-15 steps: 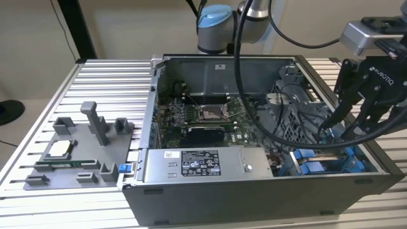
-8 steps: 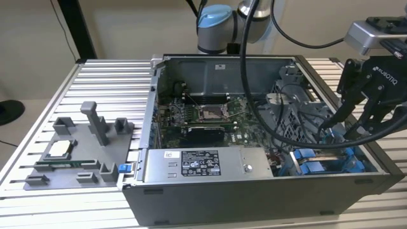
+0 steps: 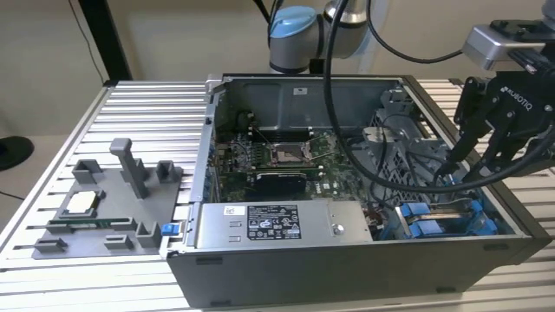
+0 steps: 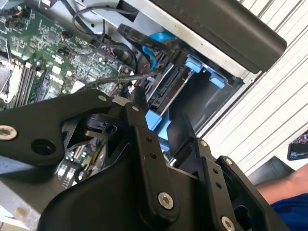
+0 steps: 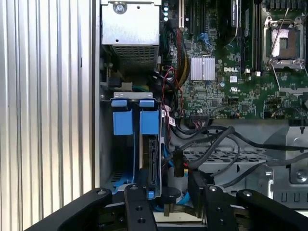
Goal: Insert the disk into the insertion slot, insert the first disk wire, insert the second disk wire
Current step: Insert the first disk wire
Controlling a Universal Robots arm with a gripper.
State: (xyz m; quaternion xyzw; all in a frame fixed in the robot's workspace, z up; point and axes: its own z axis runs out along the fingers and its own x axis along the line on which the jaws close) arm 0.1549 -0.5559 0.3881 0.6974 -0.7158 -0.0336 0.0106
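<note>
1. At the exterior view's left, a ribbed silver metal counter (image 3: 52, 149) carries a grey plastic fixture tray (image 3: 130, 214) with upright posts. A square silver processor chip (image 3: 80, 203) and a thin green memory stick (image 3: 87, 224) lie on the tray.
2. In the middle of the counter stands an open dark grey metal computer case (image 3: 347, 273). Inside it lies a green motherboard (image 3: 277, 156). A grey metal box with a black-and-white sticker (image 3: 286, 224) runs along the near wall. Behind the case rises the grey robot arm with a light blue joint cap (image 3: 293, 29).
3. Thick black cables (image 3: 381, 179) loop from the arm down across the inside of the case, toward the exterior view's right.
4. Just to the right of the stickered box is the insertion slot (image 3: 425, 224), a rectangular grey metal drive bay with bright blue plastic rails and tabs. The first wrist view shows its two blue tabs side by side (image 5: 122, 122).
5. The disk (image 4: 171, 89), a flat silver-grey hard drive in a bright blue plastic carrier frame, sits inside the slot, standing on its edge. The first wrist view shows that edge (image 5: 153, 159) just beside the blue rails.
6. At the exterior view's far right, the black metal end effector (image 3: 462, 170) hangs over the slot end of the case, fingers pointing down. Both wrist views show its two fingers spread apart, pinching nothing (image 4: 162, 107) (image 5: 169, 185).
7. A thin black wire with a black plug end (image 5: 177, 163) lies in the gap between the fingers. Whether it touches either finger cannot be told.
</note>
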